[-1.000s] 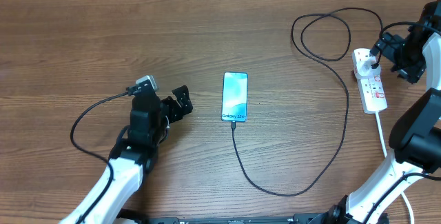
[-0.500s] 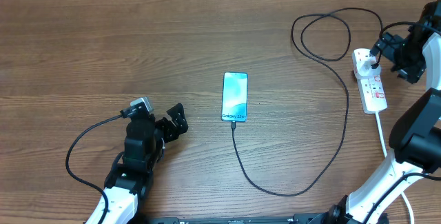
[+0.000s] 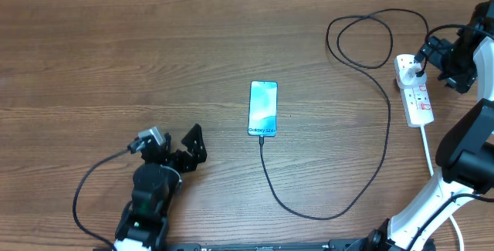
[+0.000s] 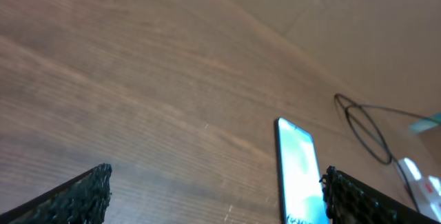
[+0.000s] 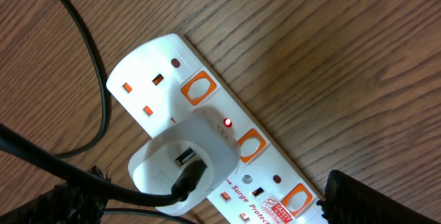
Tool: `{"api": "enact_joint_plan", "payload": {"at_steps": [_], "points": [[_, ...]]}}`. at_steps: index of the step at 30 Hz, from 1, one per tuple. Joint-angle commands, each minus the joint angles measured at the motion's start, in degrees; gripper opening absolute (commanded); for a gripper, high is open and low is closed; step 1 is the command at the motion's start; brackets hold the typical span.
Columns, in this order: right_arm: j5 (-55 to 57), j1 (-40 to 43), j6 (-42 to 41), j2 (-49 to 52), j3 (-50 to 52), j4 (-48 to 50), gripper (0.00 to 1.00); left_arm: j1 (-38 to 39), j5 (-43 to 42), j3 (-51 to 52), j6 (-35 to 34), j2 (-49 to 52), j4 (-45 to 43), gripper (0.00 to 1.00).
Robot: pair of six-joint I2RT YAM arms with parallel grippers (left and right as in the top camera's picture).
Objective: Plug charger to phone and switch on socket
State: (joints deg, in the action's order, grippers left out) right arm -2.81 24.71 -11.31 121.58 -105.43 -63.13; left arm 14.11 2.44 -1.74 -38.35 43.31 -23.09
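Wood-grain counter (image 3: 116,42). Phone (image 3: 262,109) lies mid-counter, screen up. Charger (image 3: 309,211) cable meets its near end and loops off to the socket (image 3: 415,95) at the right edge. Left hand (image 3: 193,149) spread wide, empty, toward the near edge, well apart from the phone. Right hand (image 3: 437,59) released, empty, over the socket's far end. White adapter (image 5: 185,160) plugged in there, with a red lamp (image 5: 227,122) lit beside it.
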Motion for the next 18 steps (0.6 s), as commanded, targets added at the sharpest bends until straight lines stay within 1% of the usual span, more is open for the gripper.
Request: {"api": "enact_joint_plan", "payload": {"at_steps": [1, 6, 10, 18], "points": [[-0.3, 0.1, 0.3, 0.0, -0.5, 0.1, 1.0, -0.3, 1.4, 1.5, 4.2, -6.9, 2.6, 1.0], [-0.3, 0.1, 0.3, 0.0, -0.5, 0.1, 1.0, -0.4, 1.6, 1.5, 12.6, -14.9, 8.7, 1.0], [-0.3, 0.1, 0.3, 0.0, -0.5, 0.1, 1.0, -0.4, 1.7, 1.5, 16.4, -21.2, 14.4, 0.99], [-0.3, 0.1, 0.3, 0.0, -0.5, 0.1, 1.0, -0.4, 4.2, 1.5, 16.8, -33.3, 26.8, 1.0]]}}
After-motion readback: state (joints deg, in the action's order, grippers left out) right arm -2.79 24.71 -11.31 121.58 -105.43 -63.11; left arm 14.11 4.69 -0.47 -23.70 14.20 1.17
